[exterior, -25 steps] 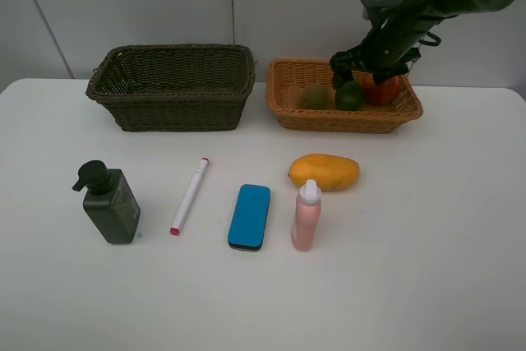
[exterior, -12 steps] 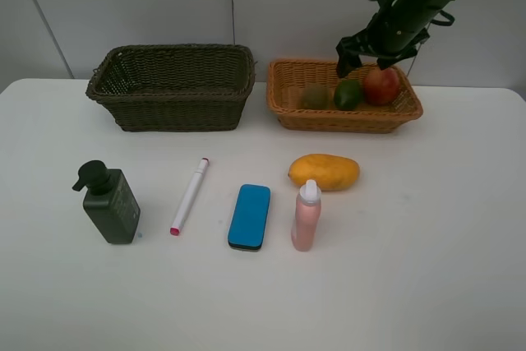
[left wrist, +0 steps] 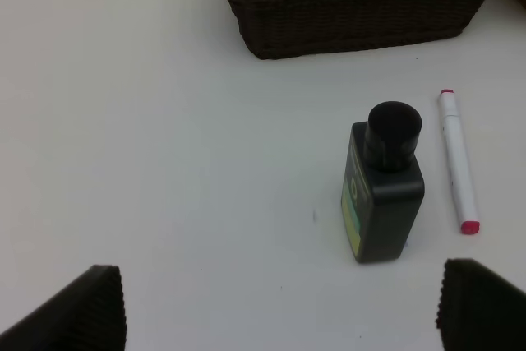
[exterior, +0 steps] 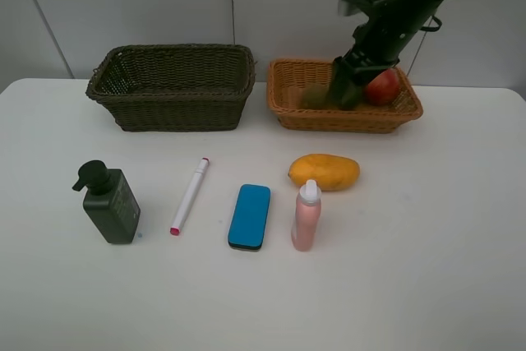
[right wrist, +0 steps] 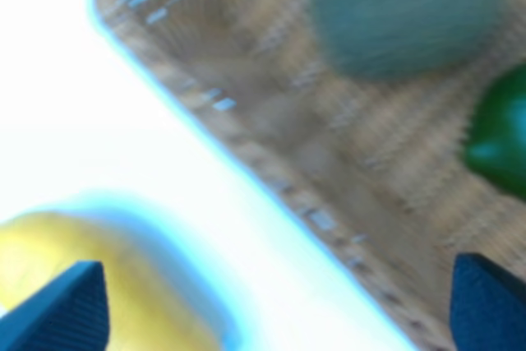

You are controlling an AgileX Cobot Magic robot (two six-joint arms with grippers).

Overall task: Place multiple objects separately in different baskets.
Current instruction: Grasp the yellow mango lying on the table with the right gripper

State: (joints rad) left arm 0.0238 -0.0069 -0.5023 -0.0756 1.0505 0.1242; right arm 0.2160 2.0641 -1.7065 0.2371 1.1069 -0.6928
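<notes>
White table top (exterior: 427, 285) is noted as the work surface; all positions below are referred to the orange-tan basket (exterior: 345, 122).

- Dark olive-green basket (exterior: 173, 88): set beside the orange-tan basket on its left in the high view, a narrow gap between them. No contents are seen in it.
- Orange-tan basket: three fruits are held. Red pomegranate (exterior: 383, 86) lies at its right end. Brown kiwi (exterior: 311, 98) lies left of centre. Green avocado (right wrist: 501, 137) is partly hidden by the arm in the high view and is seen also in the blurred right wrist view, beside the kiwi.
- Right gripper (exterior: 343, 94): held low over the middle of the orange-tan basket. Jaws are spread wide and nothing is held between them.
- Left gripper (left wrist: 283, 310): not seen in the high view. Jaws are spread wide and nothing is held; the pump bottle is seen ahead of it.
- Dark green pump bottle (exterior: 109, 203): upright, far to the front-left of the orange-tan basket.
- Yellow mango (exterior: 324, 172): on the table near its front wall, apart from it.
- Blue eraser block (exterior: 250, 216): flat, farther out, front-left.
- Pink spray bottle (exterior: 306, 216): upright, farther from the orange-tan basket than the mango.
- White pink-capped marker (exterior: 190, 196): flat, well to its front-left.
</notes>
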